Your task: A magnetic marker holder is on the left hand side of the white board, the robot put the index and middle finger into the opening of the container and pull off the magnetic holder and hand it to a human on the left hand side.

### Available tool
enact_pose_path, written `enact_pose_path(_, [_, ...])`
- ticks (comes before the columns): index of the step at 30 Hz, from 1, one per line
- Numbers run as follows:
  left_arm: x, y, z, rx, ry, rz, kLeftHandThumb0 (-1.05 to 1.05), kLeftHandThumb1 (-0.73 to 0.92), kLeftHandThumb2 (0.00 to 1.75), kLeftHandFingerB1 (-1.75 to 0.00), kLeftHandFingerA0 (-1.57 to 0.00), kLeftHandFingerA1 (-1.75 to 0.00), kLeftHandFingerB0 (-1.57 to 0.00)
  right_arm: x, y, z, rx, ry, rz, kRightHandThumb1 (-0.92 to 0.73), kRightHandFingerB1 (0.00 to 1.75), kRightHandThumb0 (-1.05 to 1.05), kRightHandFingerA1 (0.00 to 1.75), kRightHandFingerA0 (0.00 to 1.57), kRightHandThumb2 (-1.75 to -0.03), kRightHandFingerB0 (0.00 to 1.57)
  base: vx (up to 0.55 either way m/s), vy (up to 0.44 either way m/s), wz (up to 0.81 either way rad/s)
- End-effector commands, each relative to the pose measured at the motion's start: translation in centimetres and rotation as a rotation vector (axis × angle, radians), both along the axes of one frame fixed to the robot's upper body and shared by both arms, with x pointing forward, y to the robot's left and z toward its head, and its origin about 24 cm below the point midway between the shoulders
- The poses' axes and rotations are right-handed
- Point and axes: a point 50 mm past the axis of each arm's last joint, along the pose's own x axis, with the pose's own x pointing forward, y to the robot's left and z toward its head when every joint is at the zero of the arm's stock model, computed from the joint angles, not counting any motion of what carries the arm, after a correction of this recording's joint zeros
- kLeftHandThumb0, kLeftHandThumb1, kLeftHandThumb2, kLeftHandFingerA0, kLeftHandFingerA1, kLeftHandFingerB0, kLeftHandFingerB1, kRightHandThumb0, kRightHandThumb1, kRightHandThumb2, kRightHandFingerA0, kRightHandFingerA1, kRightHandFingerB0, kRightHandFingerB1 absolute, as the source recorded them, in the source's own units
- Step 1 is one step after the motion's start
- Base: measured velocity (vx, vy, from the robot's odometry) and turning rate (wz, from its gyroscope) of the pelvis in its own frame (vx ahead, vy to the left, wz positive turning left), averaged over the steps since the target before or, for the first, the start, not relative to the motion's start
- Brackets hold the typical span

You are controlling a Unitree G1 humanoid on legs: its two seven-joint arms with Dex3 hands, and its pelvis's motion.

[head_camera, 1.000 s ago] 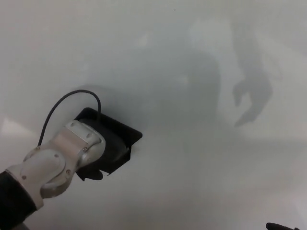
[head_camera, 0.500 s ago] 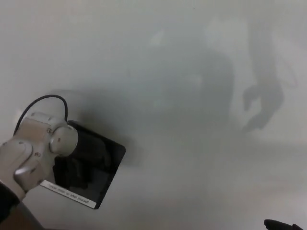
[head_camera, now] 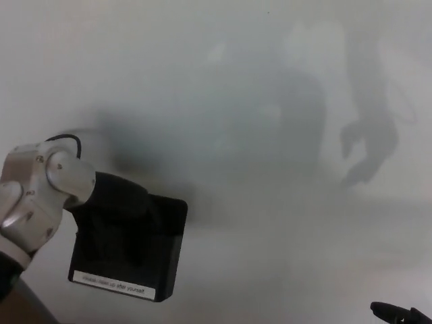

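The black magnetic marker holder [head_camera: 158,253] is at the lower left of the head view, in front of the whiteboard [head_camera: 256,81], its opening facing me and a white label strip along its lower edge. My left hand [head_camera: 115,212] is shut on the holder, its black fingers inside the opening, with the silver wrist at the far left. Whether the holder still touches the board cannot be told. Only a black tip of my right hand [head_camera: 398,314] pokes in at the bottom right corner.
The whiteboard fills nearly the whole view. Soft shadows of my arms and body fall on it at centre and upper right. A thin black cable [head_camera: 64,140] loops over my left wrist.
My left hand has turned and drawn the holder toward me; its opening and label now face the camera. The view has shifted a little.
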Motion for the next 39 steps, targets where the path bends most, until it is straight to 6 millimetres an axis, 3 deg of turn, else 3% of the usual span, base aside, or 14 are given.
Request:
enact_pose_path(1, [-1.2,0.6,-0.7,-0.312,0.214,0.153,-0.06,0.68,0.85,-1.38,-0.58,-1.75,-0.63,-0.1,-0.6,0.0,-0.002,0.005,-0.025,-0.7,0.48,-0.38,0.5,0.8,-0.61,0.74,0.0,0.0,0.0])
enact_pose_path(5, [-2.4,1.0,-1.4,-0.519,0.349,0.271,-0.03,0.76,0.76,-1.34,-0.52,-1.75,-0.64,-0.2,-0.6,0.1,0.006,0.006,-0.023,-0.7,0.48,-0.38,0.5,0.8,-0.61,0.75,0.0,0.0,0.0])
enact_pose_path(6, [-3.7,1.1,-2.4,-0.652,0.413,0.321,-0.12,0.8,0.61,-1.52,-0.58,-1.75,-0.61,-0.6,-0.6,0.0,0.007,0.012,-0.016,-0.7,0.48,-0.38,0.5,0.81,-0.61,0.75,0.0,0.0,0.0])
enact_pose_path(13, [-8.0,1.0,-5.1,-1.19,0.719,0.442,-0.09,0.69,0.82,-1.57,-0.6,-1.75,-0.62,-1.4,0.1,-0.5,0.033,0.025,-0.003,-0.68,0.48,-0.42,0.5,0.8,-0.6,0.76,0.0,0.0,0.0])
enact_pose_path(14, [-8.4,1.0,-5.5,-1.271,0.766,0.447,-0.09,0.75,0.73,-1.14,-0.59,-1.75,-0.74,-1.4,0.2,-0.5,0.045,0.025,0.002,-0.68,0.48,-0.41,0.49,0.83,-0.61,0.76,0.0,0.0,0.0])
enact_pose_path(16, [-9.2,1.0,-6.0,-1.399,0.833,0.454,-0.09,0.75,0.73,-1.14,-0.59,-1.75,-0.74,-1.5,0.4,-0.6,0.064,0.025,0.01,-0.68,0.48,-0.41,0.49,0.83,-0.61,0.76,0.0,0.0,0.0])
enact_pose_path(17, [-9.5,1.0,-6.1,-1.451,0.855,0.437,-0.15,0.75,0.59,-0.83,-0.57,-1.75,-0.81,-1.6,0.5,-0.6,0.078,0.022,0.015,-0.69,0.48,-0.41,0.5,0.84,-0.61,0.76,0.0,0.0,0.0])
enact_pose_path(19, [-10.7,0.7,-6.1,-1.647,0.854,0.405,-0.22,0.61,0.54,-0.66,-0.7,-1.75,-0.9,-1.7,1.1,-0.8,0.101,0.031,0.025,-0.68,0.48,-0.42,0.49,0.83,-0.61,0.75,0.0,0.0,0.0])
enact_pose_path(24, [-11.9,0.7,-5.8,-1.88,0.816,0.337,-0.24,0.55,0.54,-0.74,-0.78,-1.75,-0.86,-1.4,2.0,-0.9,0.14,0.038,0.022,-0.68,0.48,-0.4,0.5,0.81,-0.6,0.72,0.0,0.0,0.0])
enact_pose_path(25, [-12.1,0.9,-5.8,-1.915,0.83,0.334,-0.26,0.51,0.56,-0.61,-0.84,-1.68,-0.86,-1.4,2.2,-0.9,0.14,0.041,0.024,-0.68,0.48,-0.41,0.49,0.81,-0.6,0.71,0.0,0.0,0.0])
enact_pose_path(31, [-13.0,2.1,-5.4,-2.041,0.789,0.374,-0.38,0.57,0.61,-0.6,-0.92,-1.52,-0.81,-1.2,2.8,-0.9,0.158,0.033,0.025,-0.68,0.48,-0.39,0.5,0.8,-0.6,0.73,0.0,0.0,0.0])
enact_pose_path(33, [-13.4,2.7,-5.4,-2.137,0.787,0.422,-0.38,0.65,0.59,-0.69,-0.86,-1.53,-0.74,-1.1,2.9,-1.0,0.189,0.043,0.017,-0.67,0.48,-0.4,0.49,0.82,-0.61,0.74,0.0,0.0,0.0])
enact_pose_path(34, [-13.4,2.9,-5.5,-2.16,0.78,0.453,-0.4,0.72,0.61,-1.08,-0.83,-1.56,-0.65,-1.1,2.9,-1.0,0.184,0.045,0.019,-0.68,0.48,-0.4,0.49,0.81,-0.6,0.73,0.0,0.0,0.0])
enact_pose_path(39, [-13.4,4.7,-5.5,-2.298,0.71,0.567,-0.43,0.74,0.66,-0.98,-0.76,-1.52,-0.64,-1.0,2.8,-1.0,0.177,0.049,0.026,-0.67,0.48,-0.39,0.49,0.82,-0.6,0.74,0.0,0.0,0.0])
